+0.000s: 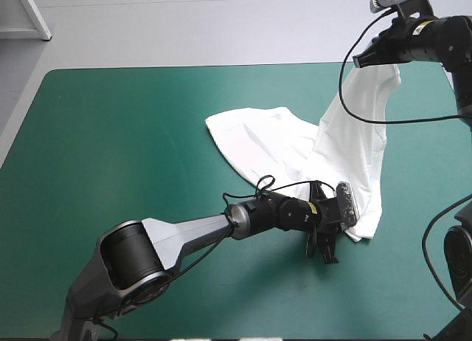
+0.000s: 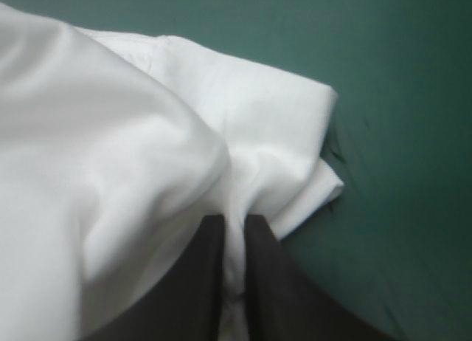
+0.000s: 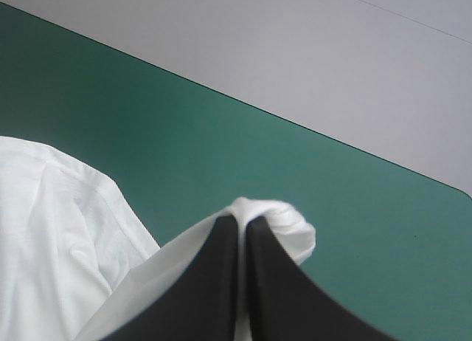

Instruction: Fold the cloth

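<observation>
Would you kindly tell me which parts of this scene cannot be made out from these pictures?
- High view: the T-shirt corner under the left claw is hidden by that wrist.
- Left wrist view: the T-shirt runs past the frame, so which part is pinched is unclear.
- High view: the right claw is too small to show its grip; its arm is cut off.
- Neckline: not visible in any view.

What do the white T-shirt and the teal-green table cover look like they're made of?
The T-shirt: thin knit cloth, probably cotton, matte; it drapes and creases softly where the right hand holds it up. The teal-green cover: smooth matte sheet, maybe felt or vinyl; flat, no weave visible.
</observation>
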